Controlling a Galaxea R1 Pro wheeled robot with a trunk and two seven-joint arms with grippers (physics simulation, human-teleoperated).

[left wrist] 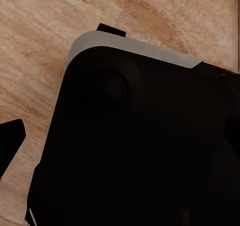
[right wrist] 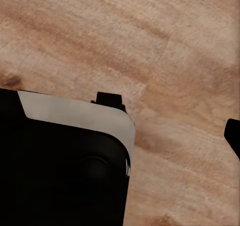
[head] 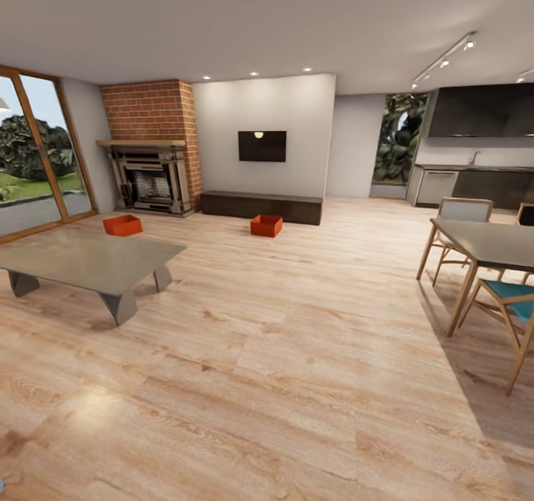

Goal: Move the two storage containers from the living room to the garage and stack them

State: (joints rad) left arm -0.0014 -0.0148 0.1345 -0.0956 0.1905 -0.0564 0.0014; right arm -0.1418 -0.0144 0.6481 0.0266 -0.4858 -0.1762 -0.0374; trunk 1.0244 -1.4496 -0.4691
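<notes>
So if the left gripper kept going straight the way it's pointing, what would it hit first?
Most likely the robot's own black base, which sits directly ahead; the wood plank floor lies beyond it, though depth is unclear.

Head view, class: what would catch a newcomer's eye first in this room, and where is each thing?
Two orange-red bins stand on the light wood floor far across the room: the left bin beyond the grey low table, the right bin before the dark bench under the wall TV. A brick fireplace rises in the far left corner.
</notes>
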